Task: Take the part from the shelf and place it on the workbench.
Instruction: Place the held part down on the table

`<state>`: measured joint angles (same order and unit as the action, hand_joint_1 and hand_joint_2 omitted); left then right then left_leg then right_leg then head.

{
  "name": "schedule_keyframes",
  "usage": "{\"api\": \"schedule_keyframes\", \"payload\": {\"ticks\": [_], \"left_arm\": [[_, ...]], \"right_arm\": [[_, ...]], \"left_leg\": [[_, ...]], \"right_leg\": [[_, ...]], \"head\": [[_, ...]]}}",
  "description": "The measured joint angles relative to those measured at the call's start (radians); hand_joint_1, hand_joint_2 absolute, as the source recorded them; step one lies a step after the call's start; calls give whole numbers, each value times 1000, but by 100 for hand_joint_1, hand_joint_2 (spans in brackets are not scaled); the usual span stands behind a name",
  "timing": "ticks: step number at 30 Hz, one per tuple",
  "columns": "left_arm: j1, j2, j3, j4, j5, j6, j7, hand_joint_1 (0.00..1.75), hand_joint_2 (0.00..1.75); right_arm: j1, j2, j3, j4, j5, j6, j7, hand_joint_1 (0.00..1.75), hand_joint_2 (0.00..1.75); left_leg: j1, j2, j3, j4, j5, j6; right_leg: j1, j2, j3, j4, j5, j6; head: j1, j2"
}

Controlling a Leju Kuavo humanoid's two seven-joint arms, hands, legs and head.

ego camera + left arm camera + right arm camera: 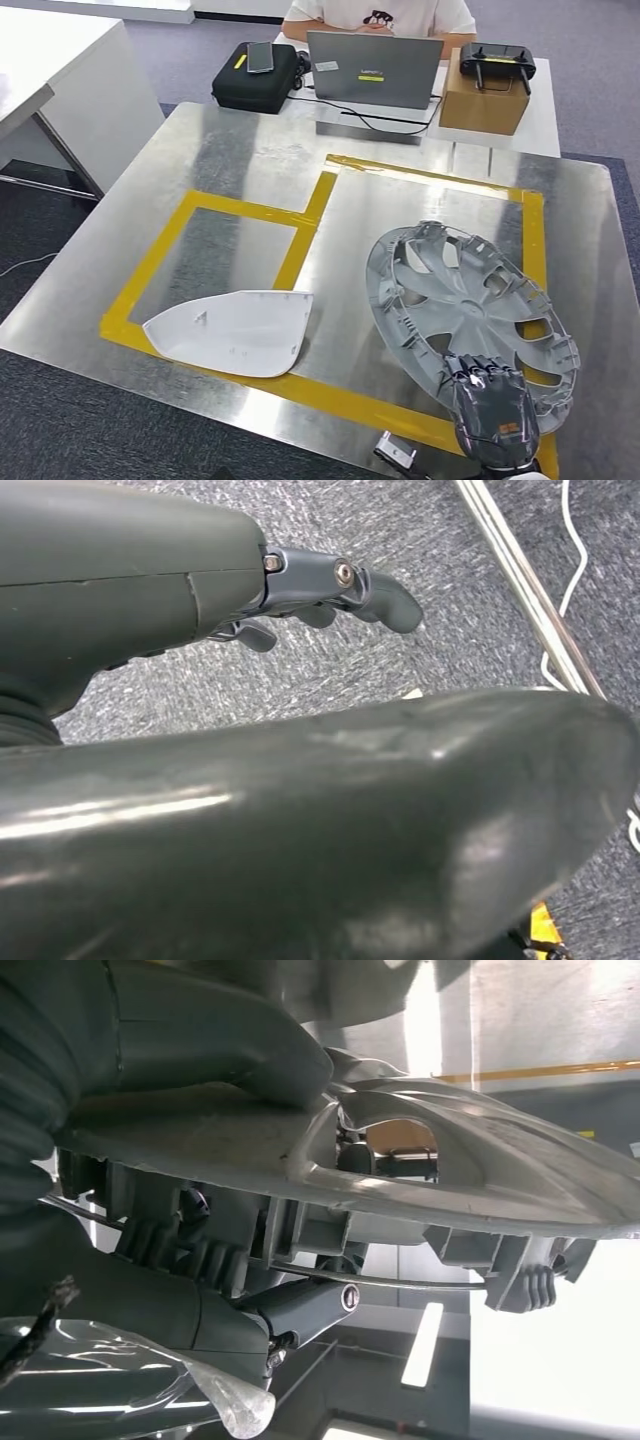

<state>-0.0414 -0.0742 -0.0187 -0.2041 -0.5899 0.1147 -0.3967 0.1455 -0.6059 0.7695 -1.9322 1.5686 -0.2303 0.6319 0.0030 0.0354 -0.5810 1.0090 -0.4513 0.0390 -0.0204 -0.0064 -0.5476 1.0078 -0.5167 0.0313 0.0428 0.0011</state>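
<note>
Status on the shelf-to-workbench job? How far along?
Done: the hubcap is off the shelf and over the metal workbench, across the right side of the yellow tape outline; a white cover already lies on the bench. In hand: the right hand grips the hubcap's near rim. Left: lower it flat, let go and pull back. The left hand holds nothing, above carpet.

The right hand [494,405] reaches in at the near right, back of the hand up, fingers [475,372] curled over the near rim of the wheel cover [468,300], gripping it. The left hand [332,585] hangs low, fingers loosely apart, holding nothing.
</note>
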Motion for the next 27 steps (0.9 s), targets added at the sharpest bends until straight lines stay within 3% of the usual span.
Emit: {"api": "schedule_keyframes", "payload": {"ticks": [3, 5, 12, 20, 27], "left_arm": [[0, -2, 0, 0, -3, 0, 2, 0, 0], [0, -2, 0, 0, -6, 0, 6, 0, 0], [0, -2, 0, 0, -13, -1, 36, 0, 0], [-6, -1, 0, 0, -33, 2, 54, 0, 0], [-6, 0, 0, 0, -38, 13, 69, 0, 0]], "right_arm": [[-4, -7, 8, 0, 0, 0, 5, 175, 175], [-7, -12, 15, 0, 0, 0, 8, 175, 175], [-26, -29, 44, 1, 0, 0, -2, 175, 175], [-184, -105, 179, 16, 0, -18, 23, 175, 175], [-234, -129, 229, 22, -1, -17, 24, 175, 175]], "left_leg": [[4, 0, -1, -3, -1, -35], [4, 0, -1, -3, -2, -42], [0, 0, -5, 0, -3, -43], [-3, 0, -9, 4, -3, -42], [-3, 0, -10, 4, -2, -41]], "right_leg": [[1, 0, -2, 1, -1, -2], [1, 0, -3, 2, -1, -2], [-2, 0, -4, 0, 1, 0], [-5, 0, -7, 0, 5, 5], [-5, 0, -7, 0, 5, 5]], "head": [[0, 0], [1, 0], [1, 0], [1, 0], [1, 0]]}}
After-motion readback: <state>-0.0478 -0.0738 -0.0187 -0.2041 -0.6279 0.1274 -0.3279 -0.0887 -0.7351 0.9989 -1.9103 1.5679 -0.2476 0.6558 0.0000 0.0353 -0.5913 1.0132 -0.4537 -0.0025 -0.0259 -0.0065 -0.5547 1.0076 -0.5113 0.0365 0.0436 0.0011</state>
